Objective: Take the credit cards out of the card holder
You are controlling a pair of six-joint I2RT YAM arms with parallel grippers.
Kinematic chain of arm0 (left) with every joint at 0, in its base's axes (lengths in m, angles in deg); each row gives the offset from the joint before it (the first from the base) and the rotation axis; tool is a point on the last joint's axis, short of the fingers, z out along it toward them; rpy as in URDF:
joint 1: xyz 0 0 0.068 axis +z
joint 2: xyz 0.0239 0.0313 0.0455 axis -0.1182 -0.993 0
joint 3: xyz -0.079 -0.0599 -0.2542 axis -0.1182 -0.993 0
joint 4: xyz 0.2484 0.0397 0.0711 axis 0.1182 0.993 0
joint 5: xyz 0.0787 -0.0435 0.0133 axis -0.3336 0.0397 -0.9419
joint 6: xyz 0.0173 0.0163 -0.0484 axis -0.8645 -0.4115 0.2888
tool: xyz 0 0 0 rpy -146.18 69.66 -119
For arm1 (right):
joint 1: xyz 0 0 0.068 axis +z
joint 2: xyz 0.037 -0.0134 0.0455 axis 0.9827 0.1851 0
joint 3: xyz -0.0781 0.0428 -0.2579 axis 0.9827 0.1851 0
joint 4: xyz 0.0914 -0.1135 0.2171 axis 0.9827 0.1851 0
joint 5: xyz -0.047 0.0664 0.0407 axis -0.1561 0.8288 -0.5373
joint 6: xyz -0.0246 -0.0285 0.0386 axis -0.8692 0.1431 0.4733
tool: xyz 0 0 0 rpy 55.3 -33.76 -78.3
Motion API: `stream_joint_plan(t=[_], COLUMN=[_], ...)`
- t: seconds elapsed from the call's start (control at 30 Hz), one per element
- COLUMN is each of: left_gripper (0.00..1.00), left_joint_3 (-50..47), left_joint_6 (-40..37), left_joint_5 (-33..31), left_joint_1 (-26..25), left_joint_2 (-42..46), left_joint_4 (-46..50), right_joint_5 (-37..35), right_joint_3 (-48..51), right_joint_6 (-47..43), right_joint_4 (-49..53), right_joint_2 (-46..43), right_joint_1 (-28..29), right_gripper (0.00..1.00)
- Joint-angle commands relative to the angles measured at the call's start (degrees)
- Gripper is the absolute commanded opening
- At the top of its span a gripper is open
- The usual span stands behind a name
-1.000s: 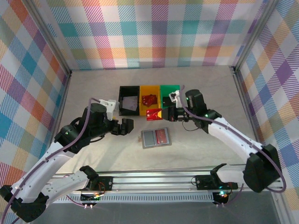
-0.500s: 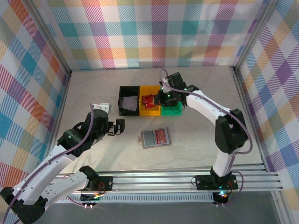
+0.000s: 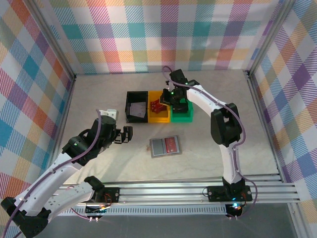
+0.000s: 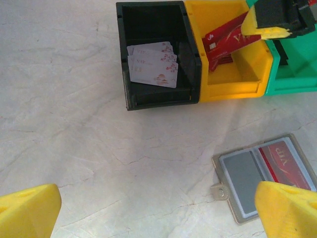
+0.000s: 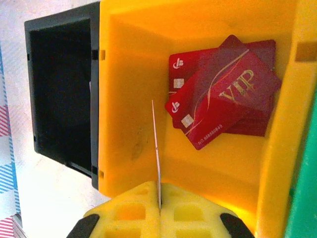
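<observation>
right pincer (image 3: pixel 166 101) is over the yellow bin (image 3: pixel 159 118), its jaws closed on a red card (image 4: pixel 225 39) that hangs tilted above the bin's inside; from the right wrist the card appears edge-on as a thin pale line pinched between the two yellow fingers (image 5: pixel 133 208). more red vip cards (image 5: pixel 225 91) lie in a loose pile on the bin floor below it. the black bin (image 4: pixel 124 54) touches the yellow one on its left side and holds a few pale flowered cards (image 4: pixel 151 64); the green bin (image 3: pixel 181 117) sits on the yellow one's other side. the card holder (image 3: pixel 166 146) lies open and flat on the table (image 3: pixel 99 94), nearer the arms and apart from the bins, with a grey card (image 4: pixel 242 178) in one panel and a red vip card (image 4: pixel 285 163) in the other. left pincer (image 3: pixel 124 135) hovers wide open beside the holder, gripping nothing
</observation>
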Motion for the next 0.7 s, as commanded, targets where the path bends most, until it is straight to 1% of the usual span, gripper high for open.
stream_joint_plan(t=[0.0, 0.3, 0.67], left_gripper=[1.00, 1.00, 1.00], left_joint_3=[-0.73, -0.85, -0.87], left_joint_6=[-0.85, -1.15, -1.38], left_joint_5=[-0.51, 0.39, 1.08], left_joint_1=[0.63, 0.64, 0.63], left_joint_2=[0.24, -0.13, -0.28], left_joint_4=[-0.92, -1.10, -1.19], right_joint_5=[0.15, -0.05, -0.59], right_joint_3=[-5.05, -12.11, -18.25], right_joint_6=[1.54, 2.31, 2.36], right_joint_4=[4.07, 7.13, 9.46], right_joint_2=[3.22, 8.60, 12.92], right_joint_1=[0.01, 0.20, 1.69], right_gripper=[0.00, 0.00, 0.00])
